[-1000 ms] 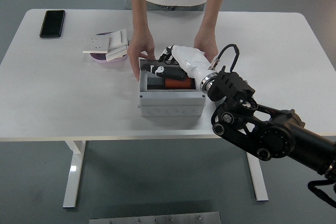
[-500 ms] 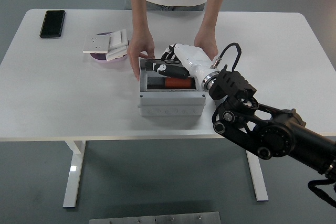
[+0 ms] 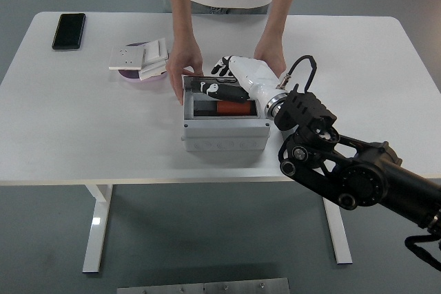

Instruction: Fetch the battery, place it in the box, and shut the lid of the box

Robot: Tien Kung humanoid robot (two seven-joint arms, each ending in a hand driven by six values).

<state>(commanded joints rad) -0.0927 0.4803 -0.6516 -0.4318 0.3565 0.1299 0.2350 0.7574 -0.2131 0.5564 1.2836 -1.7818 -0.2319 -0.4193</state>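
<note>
White counter: right robot hand, fingers loose and empty, has lifted above grey plastic box; orange-and-black battery inside, lid next.

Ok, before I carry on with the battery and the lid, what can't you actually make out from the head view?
- Right hand: whether it grips anything; its own white shell hides the palm.
- Battery in the box: its far side is hidden by that hand.
- Lid: not discernible; the person's hands and the robot hand cover the box's far edge.
- Left arm: outside the frame.
</note>
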